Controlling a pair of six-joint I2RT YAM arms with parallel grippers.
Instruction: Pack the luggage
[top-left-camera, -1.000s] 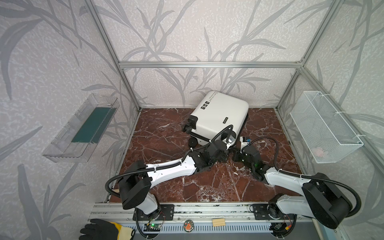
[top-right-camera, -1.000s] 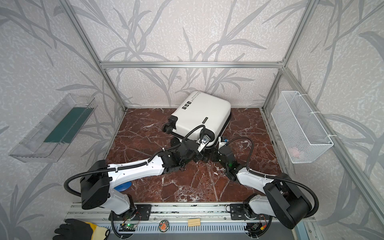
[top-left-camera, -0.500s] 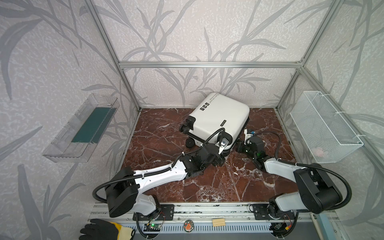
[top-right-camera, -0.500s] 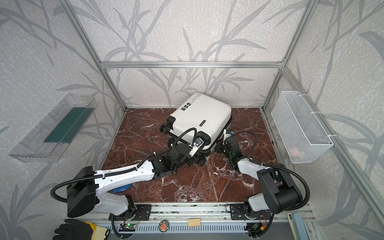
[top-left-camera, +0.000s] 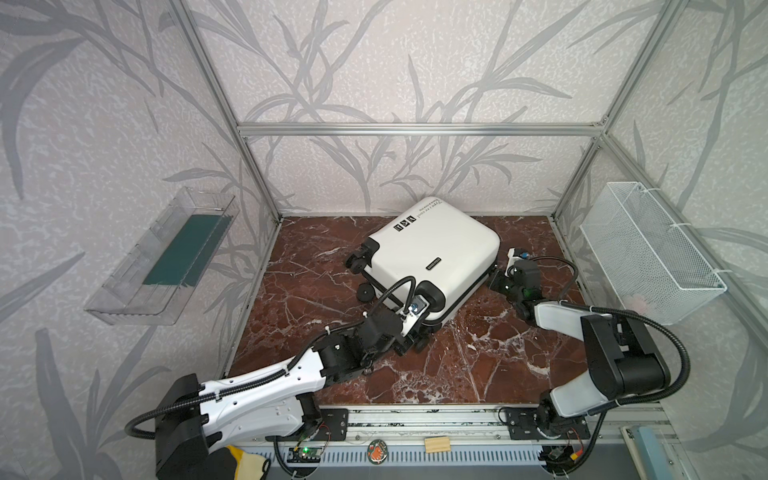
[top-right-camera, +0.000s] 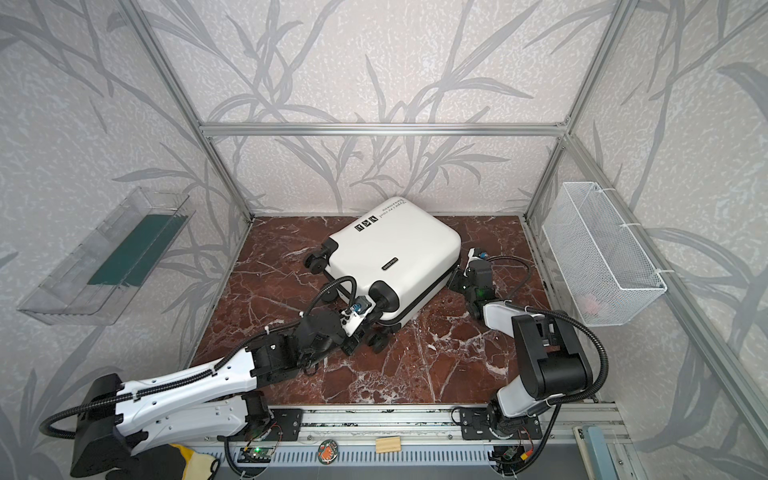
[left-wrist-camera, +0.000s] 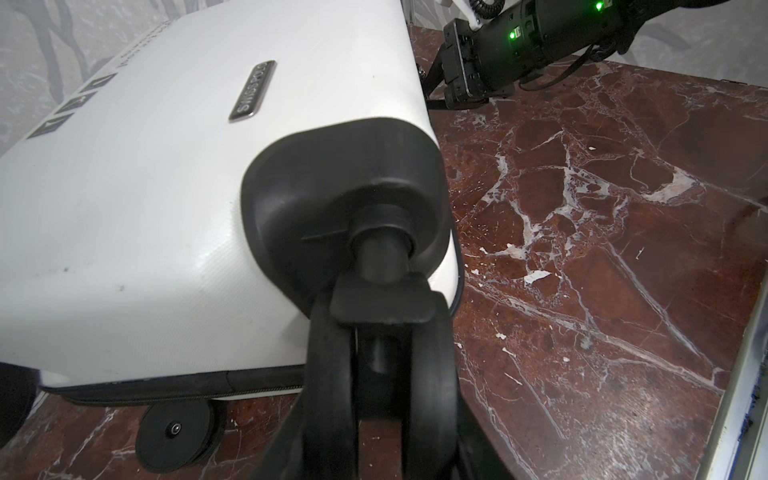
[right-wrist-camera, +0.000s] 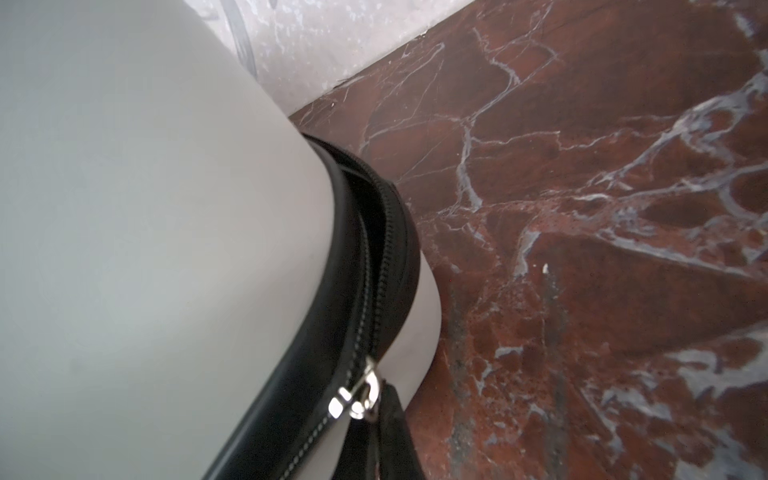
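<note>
Left gripper (left-wrist-camera: 380, 386) is clamped partway shut on the caster (left-wrist-camera: 382, 305) at the near corner of the luggage (top-left-camera: 432, 249). Right gripper (top-left-camera: 495, 284), jaws pressed together, pinches the black zipper pull (right-wrist-camera: 386, 436) at the luggage's right side seam. The pull is stretched straight from its silver slider (right-wrist-camera: 353, 395). The luggage lies flat, lid up and skewed, on the marble floor (top-left-camera: 478, 374). It sits toward the back wall, between the two arms.
</note>
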